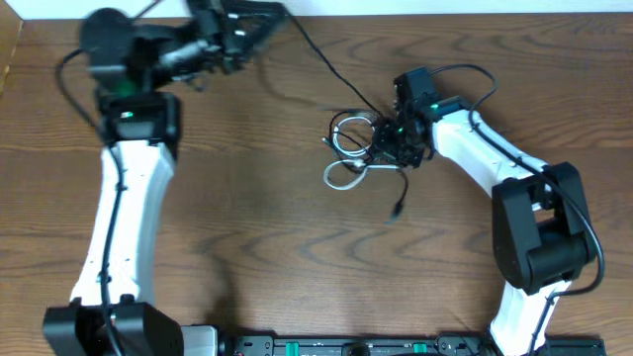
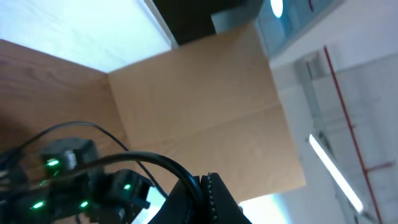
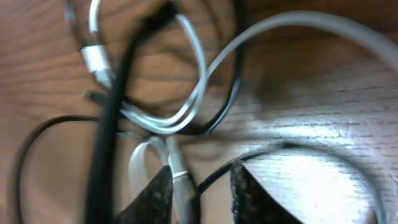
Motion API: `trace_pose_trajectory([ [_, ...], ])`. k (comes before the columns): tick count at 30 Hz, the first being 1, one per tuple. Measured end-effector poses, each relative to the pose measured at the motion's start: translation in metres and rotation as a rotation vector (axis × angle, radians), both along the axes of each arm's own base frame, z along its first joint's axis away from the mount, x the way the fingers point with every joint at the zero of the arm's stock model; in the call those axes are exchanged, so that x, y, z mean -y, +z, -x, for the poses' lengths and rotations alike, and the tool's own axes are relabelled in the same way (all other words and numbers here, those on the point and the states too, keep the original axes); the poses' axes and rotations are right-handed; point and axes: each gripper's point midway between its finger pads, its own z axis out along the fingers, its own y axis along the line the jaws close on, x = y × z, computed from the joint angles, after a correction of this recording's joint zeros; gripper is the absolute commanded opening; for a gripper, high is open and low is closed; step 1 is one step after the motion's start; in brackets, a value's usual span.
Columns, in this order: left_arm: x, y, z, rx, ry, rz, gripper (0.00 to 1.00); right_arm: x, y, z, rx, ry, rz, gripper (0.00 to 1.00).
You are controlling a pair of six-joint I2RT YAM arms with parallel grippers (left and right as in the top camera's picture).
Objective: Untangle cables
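One tabletop (image 1: 257, 247) carries everything. There are two arms, the left arm (image 1: 124, 218) along the left edge and the right arm (image 1: 495, 163) toward the right edge. Each has one gripper, so two: the left gripper (image 1: 237, 30) and the right gripper (image 1: 389, 138). The one knot near the middle holds one white cable (image 1: 341, 180) and two black runs, the long black strand (image 1: 321, 61) and the short black strand (image 1: 399, 203). Whether those two are separate cords cannot be told.
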Motion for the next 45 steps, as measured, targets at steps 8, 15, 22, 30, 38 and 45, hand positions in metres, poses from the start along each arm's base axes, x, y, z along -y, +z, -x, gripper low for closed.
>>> trace_pose_trajectory([
  [8,-0.049,0.018,0.003,-0.051,0.102,0.043,0.07,0.008,0.056,0.011,0.106,0.083,-0.005,0.27],
  [15,-0.083,0.03,0.002,-0.071,0.2,0.089,0.08,0.031,0.061,0.019,0.111,0.07,0.117,0.46],
  [22,-0.096,0.05,0.011,-0.045,0.265,0.123,0.07,0.061,0.052,0.022,0.082,-0.005,0.276,0.87],
  [30,-0.098,0.056,0.013,-0.052,0.284,0.149,0.07,0.06,0.052,0.021,0.081,-0.018,0.27,0.99],
  [38,-0.099,0.065,0.016,-0.145,0.258,0.238,0.07,0.079,0.051,0.015,0.102,-0.088,0.37,0.99],
  [45,-0.094,0.086,0.033,-0.048,0.226,0.244,0.08,0.056,0.059,-0.005,0.194,-0.047,0.255,0.99],
])
